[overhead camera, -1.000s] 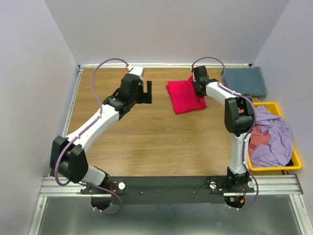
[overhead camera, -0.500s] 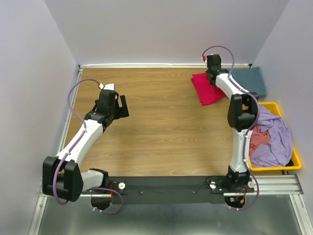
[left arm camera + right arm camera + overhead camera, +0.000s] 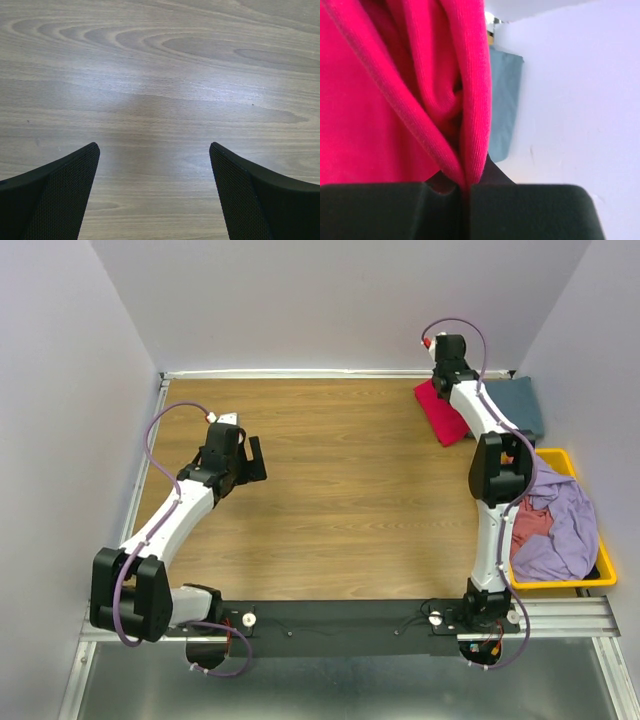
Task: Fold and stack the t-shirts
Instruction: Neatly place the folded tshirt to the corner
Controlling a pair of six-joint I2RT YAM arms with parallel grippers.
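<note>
Right pincer (image 3: 465, 190) clamped, bunched ribbed crimson t-shirt (image 3: 370, 110)

My right arm (image 3: 482, 418) hides parts of the crimson shirt (image 3: 438, 410) and grey shirt (image 3: 520, 405); the lavender shirt (image 3: 562, 525) mostly covers the pinkish shirt (image 3: 527, 527).

Robot lab cell: plain walls (image 3: 330, 300), wooden tabletop (image 3: 340, 500), aluminium mounting rail (image 3: 565, 616).
</note>
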